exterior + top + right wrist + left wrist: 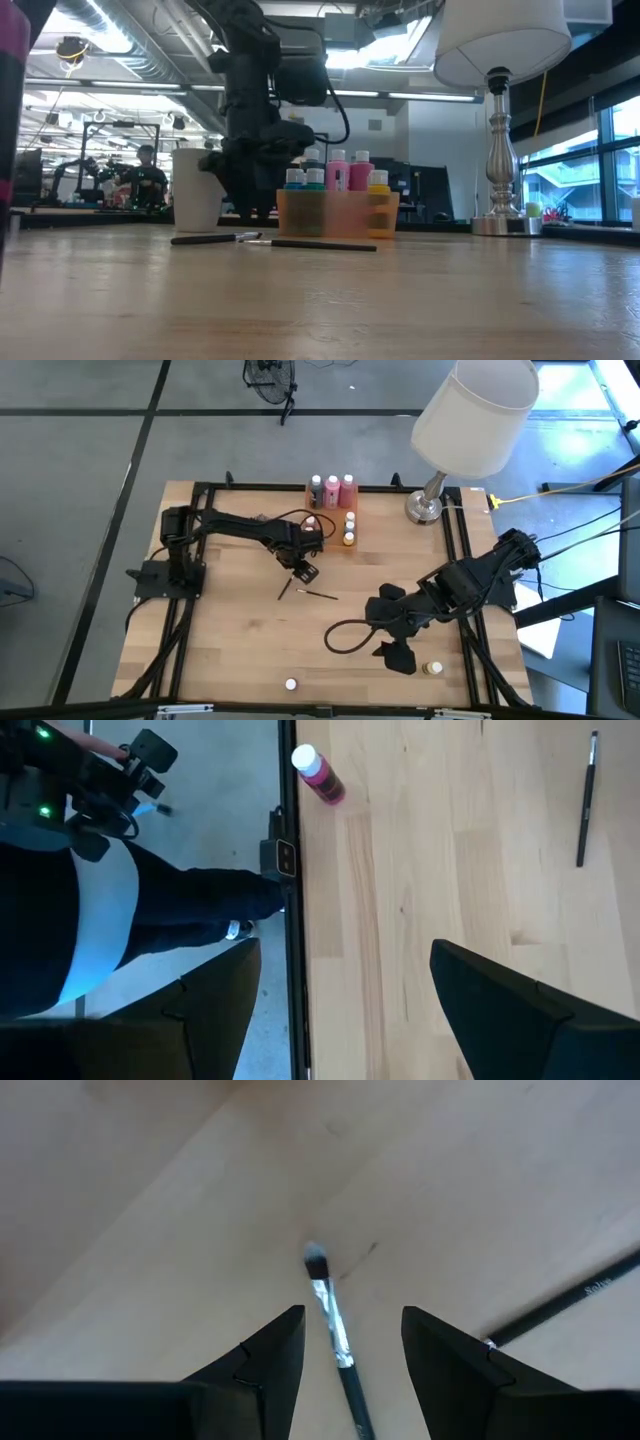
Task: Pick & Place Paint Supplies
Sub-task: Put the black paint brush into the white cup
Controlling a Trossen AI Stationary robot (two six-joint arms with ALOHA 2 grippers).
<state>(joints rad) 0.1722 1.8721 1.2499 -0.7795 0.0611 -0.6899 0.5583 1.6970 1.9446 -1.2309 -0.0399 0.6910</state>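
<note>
The left pincer [305,571] hung just above the desk [240,650] near the middle of the high view, its fingers [270,1355] parted with nothing between them but air. Directly below the gap lay a thin dark paintbrush [332,1325], bristles pointing away from the wrist, untouched on the wood. A second paintbrush [320,595] lay just beside it, toward the right of the high view.

The right pincer [398,652] hovered over the lower right part of the desk, jaws spread wide and empty. A pink paint pot [318,773] stood upright near the desk's front edge, and a yellow pot [433,669] rested just beside the right pincer.

At the upper middle of the high view the orange tray [345,547] held three squeeze bottles [333,491] and several small pots. A lamp [470,420] stood to its right.
</note>
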